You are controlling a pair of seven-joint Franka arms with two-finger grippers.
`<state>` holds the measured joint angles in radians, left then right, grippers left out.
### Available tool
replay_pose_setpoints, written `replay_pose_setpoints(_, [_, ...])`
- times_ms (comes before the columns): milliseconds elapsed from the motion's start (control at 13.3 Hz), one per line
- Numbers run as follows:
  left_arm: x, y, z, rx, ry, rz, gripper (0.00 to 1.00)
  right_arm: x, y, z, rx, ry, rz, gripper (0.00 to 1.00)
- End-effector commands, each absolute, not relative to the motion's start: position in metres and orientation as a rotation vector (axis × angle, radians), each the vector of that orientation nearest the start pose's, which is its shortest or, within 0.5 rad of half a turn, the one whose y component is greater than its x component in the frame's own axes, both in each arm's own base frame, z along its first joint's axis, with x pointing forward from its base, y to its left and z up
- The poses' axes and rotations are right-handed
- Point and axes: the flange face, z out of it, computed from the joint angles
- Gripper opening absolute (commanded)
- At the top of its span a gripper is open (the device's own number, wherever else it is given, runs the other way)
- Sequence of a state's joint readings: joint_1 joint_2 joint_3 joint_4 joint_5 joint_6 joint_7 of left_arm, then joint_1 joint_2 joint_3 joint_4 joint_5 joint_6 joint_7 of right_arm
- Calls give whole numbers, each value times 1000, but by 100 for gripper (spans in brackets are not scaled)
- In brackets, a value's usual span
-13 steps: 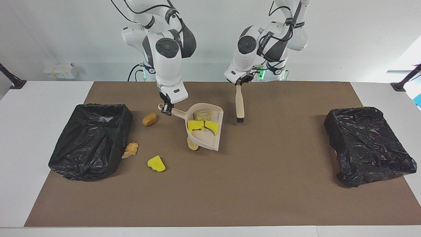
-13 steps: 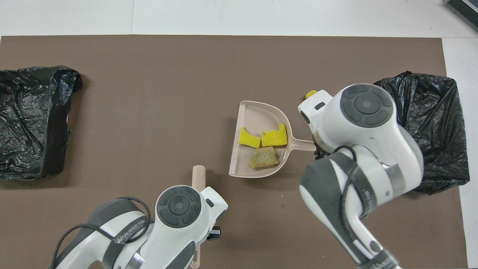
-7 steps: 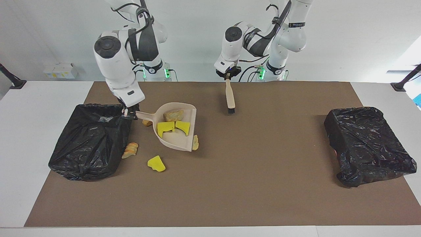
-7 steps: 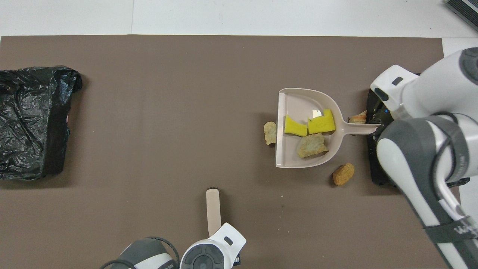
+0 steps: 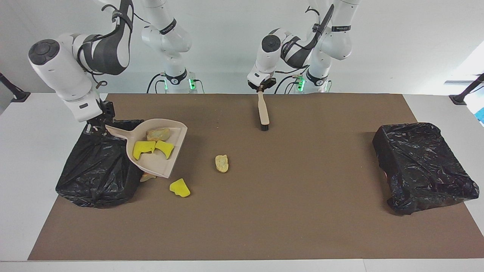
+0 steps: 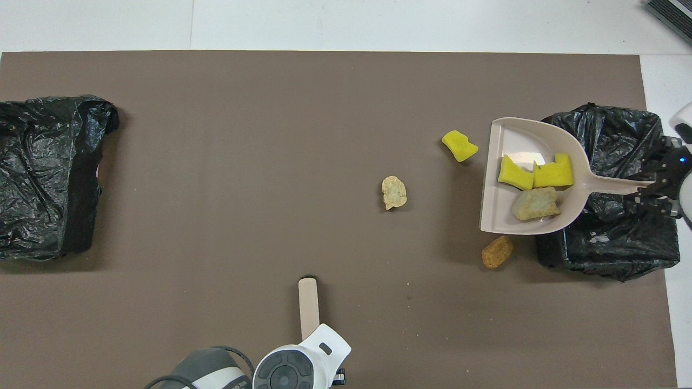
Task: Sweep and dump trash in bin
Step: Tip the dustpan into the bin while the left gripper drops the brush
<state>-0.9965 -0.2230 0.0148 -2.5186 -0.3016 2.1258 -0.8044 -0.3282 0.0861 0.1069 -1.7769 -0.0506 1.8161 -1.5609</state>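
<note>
Some trash lay in the dustpan (image 5: 160,165) I had clamped by its handle in the right gripper (image 5: 92,127) over the bin (image 5: 94,166); other pieces sat on the mat (image 5: 264,211) beside it. My left gripper (image 5: 260,87) gripped the brush (image 5: 263,113).

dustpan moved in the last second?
Yes. The dustpan, held by the right gripper, went from mid-table toward the black bin at the right arm's end.

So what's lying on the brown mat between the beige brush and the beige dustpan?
One pale tan bread-like lump and a brown nugget on the brown mat, clearest from overhead. A yellow piece too, near the dustpan.
</note>
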Motion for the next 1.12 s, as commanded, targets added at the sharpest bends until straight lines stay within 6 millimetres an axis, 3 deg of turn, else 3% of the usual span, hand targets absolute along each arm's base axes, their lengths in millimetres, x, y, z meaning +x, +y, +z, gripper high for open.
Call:
replay_pose_setpoints(0, [224,-351,344,-3155,-31,501,0,555,-198,511,-2451,-2005,31,0])
replay_pose_setpoints(150, [226,-350,343,-3153,-44,509,0,540,-241,516,-2448,-2057,20,0])
replay_pose_setpoints(225, [230,-348,343,-3153,-59,510,16,534,-255,516,-2453,-2059,30,0])
replay_pose_setpoints(375, [236,-346,343,-3148,-73,520,100,528,-271,517,-2498,-2076,158,0])
replay_pose_setpoints(750, [262,-363,362,-3181,-113,498,100,528,-274,524,-2692,-2013,506,0])
replay_pose_setpoints(825, [281,-360,375,-3210,-161,473,100,529,-269,530,-2719,-2032,610,0])
replay_pose_setpoints(1050, [335,-340,416,-3263,-297,411,100,540,-231,541,-2806,-2028,900,0])
